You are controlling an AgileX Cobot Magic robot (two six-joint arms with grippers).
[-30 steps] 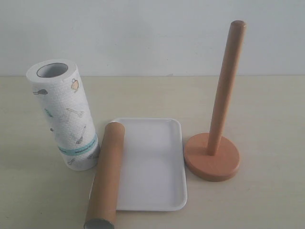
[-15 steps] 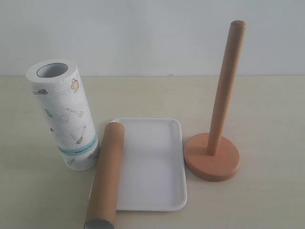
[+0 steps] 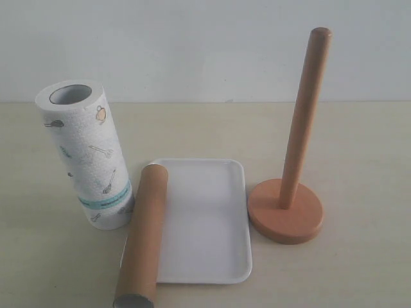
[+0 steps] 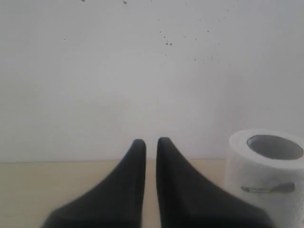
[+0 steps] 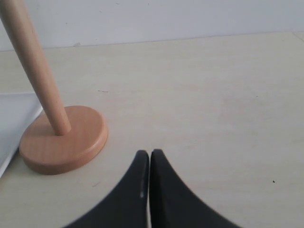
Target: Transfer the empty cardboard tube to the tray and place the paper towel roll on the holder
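The paper towel roll (image 3: 87, 154) stands upright on the table at the left, and its top also shows in the left wrist view (image 4: 266, 175). The brown cardboard tube (image 3: 144, 231) lies along the left rim of the white tray (image 3: 205, 218), its open end toward the camera. The wooden holder (image 3: 286, 212) stands to the right of the tray with its post bare. No gripper shows in the exterior view. My left gripper (image 4: 151, 141) has only a thin slit between its fingers and holds nothing. My right gripper (image 5: 149, 153) is shut and empty, near the holder's base (image 5: 64, 140).
A white wall rises behind the pale wooden table. A corner of the tray (image 5: 14, 114) lies just left of the holder's base in the right wrist view. Bare tabletop stretches to the right of the holder.
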